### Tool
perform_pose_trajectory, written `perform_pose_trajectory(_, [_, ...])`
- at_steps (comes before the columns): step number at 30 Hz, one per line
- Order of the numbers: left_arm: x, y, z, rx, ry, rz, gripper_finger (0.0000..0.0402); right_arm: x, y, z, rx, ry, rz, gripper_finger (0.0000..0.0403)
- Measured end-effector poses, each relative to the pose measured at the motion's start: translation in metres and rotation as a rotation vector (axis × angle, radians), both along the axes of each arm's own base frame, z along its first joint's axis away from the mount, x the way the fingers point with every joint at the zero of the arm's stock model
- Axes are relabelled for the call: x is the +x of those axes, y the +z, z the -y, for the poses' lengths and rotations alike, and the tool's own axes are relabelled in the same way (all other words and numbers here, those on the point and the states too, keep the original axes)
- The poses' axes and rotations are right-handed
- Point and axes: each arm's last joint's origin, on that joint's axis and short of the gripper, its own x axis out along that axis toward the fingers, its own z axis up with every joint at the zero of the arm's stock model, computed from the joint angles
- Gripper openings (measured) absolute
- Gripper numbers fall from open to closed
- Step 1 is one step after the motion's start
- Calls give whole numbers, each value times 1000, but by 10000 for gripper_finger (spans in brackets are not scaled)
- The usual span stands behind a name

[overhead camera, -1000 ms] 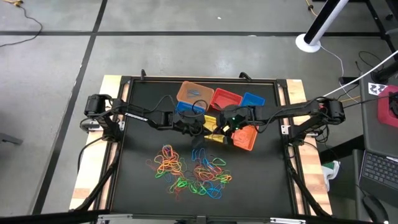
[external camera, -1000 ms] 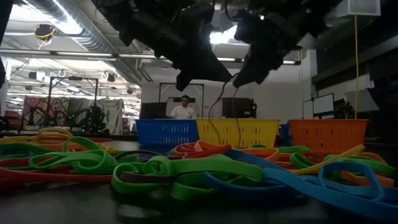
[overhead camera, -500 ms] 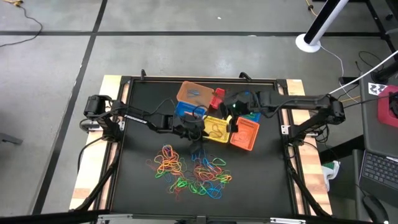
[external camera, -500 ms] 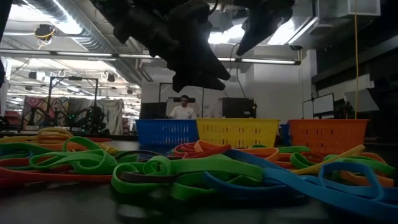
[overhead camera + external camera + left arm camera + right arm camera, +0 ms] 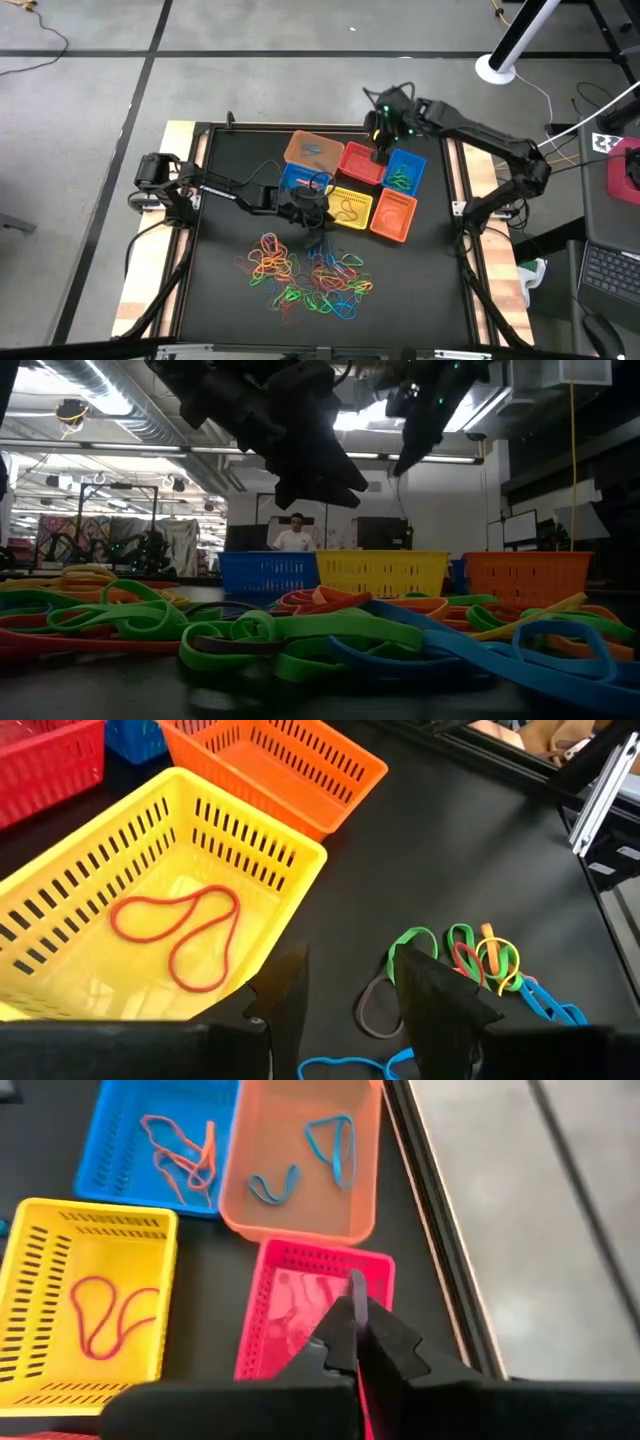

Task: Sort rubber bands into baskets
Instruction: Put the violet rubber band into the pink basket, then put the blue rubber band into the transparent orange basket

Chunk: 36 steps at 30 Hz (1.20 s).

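The rubber bands lie in a loose, many-coloured heap near the table's front. Behind them stand the baskets: tan-orange, red, two blue, yellow and orange. My left gripper hangs open beside the yellow basket's near left corner, with nothing between its fingers. A red band lies on the yellow basket's floor. High over the red basket, my right gripper is shut on a thin dark grey-purple rubber band. My right gripper pinches a dark grey-purple rubber band between its two shut fingers, which slant down from above. A short strip of it sticks out past the fingertips. The band is lifted clear, over the red basket; the fingers hide the rest of it.
The tan-orange basket holds blue bands, the left blue basket orange ones, the right blue basket green ones. The table's raised far rim runs just behind the baskets. Bare black table lies left and right of the heap.
My left gripper has opened by the yellow basket and kept its place. My right gripper, now shut, has risen from over the yellow and orange baskets and swung toward the table's far edge, and now stands over the red basket.
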Motion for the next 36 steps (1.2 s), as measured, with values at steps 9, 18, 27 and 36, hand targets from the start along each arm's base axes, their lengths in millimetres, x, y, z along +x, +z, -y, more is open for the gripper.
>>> perform_pose_trajectory(9, [-2, -3, 0, 1, 0, -42, 145, 8, -32, 29, 142, -4, -36, 7])
perform_pose_trajectory(18, [-2, -3, 0, -6, 6, -39, 145, 16, -51, 36, 128, -42, -117, 16])
perform_pose_trajectory(27, [-3, -3, 0, 0, 1, -43, 145, 15, -52, 36, 130, -54, -134, 105])
perform_pose_trajectory(36, [-10, 6, 0, -4, -5, -66, 145, 14, -52, 35, 134, -56, -138, 153])
